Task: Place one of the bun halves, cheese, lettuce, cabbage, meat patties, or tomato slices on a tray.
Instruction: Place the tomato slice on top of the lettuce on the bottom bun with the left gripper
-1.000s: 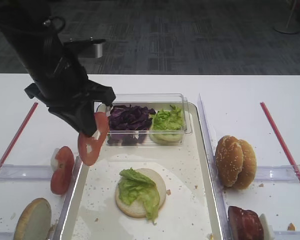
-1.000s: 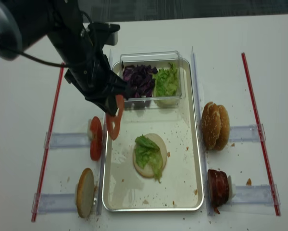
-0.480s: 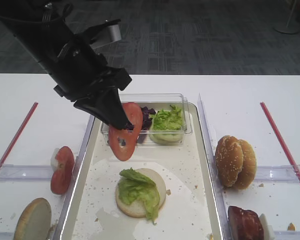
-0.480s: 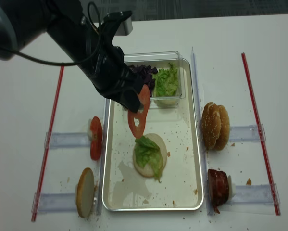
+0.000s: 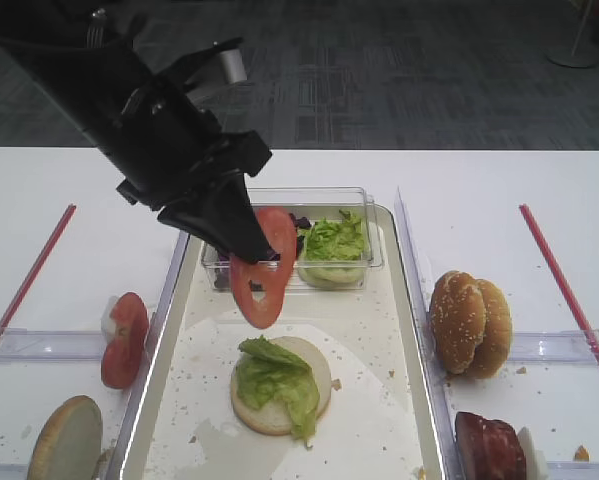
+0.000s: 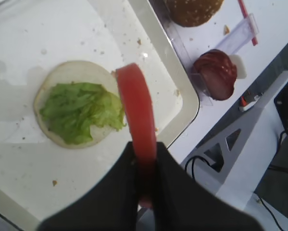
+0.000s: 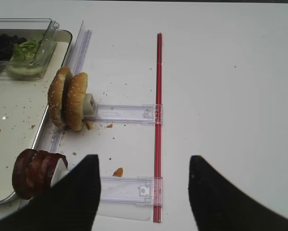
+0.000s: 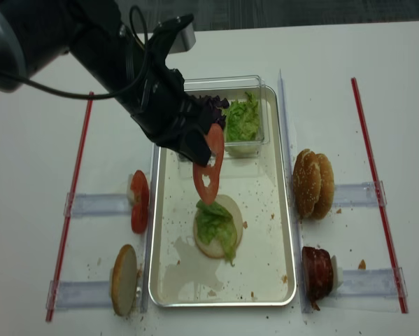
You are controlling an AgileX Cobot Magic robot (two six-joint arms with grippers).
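Two things are partly hidden: the left arm covers the left end of the clear plastic box (image 5: 334, 232), so only a dark sliver of the cabbage (image 5: 300, 221) shows beside the lettuce (image 5: 331, 240) there, and the meat patties (image 5: 489, 446) are cut off by the lower edge of the high view at about 5 o'clock. The left gripper (image 5: 254, 245) has its jaws pressed together on the top of one tomato slice (image 5: 262, 267), which hangs on edge in the air over the tray (image 5: 410, 330), just above and at 11 o'clock of the bun half (image 5: 279, 385) lying cut face up with a lettuce leaf (image 5: 272, 377) on it. The other tomato slices (image 5: 124, 339) stand outside the tray at 9 o'clock. The right gripper (image 7: 144, 185) shows two dark fingers (image 7: 74, 192) spread wide with nothing between them, above bare table near the upright bun halves (image 7: 68, 99).
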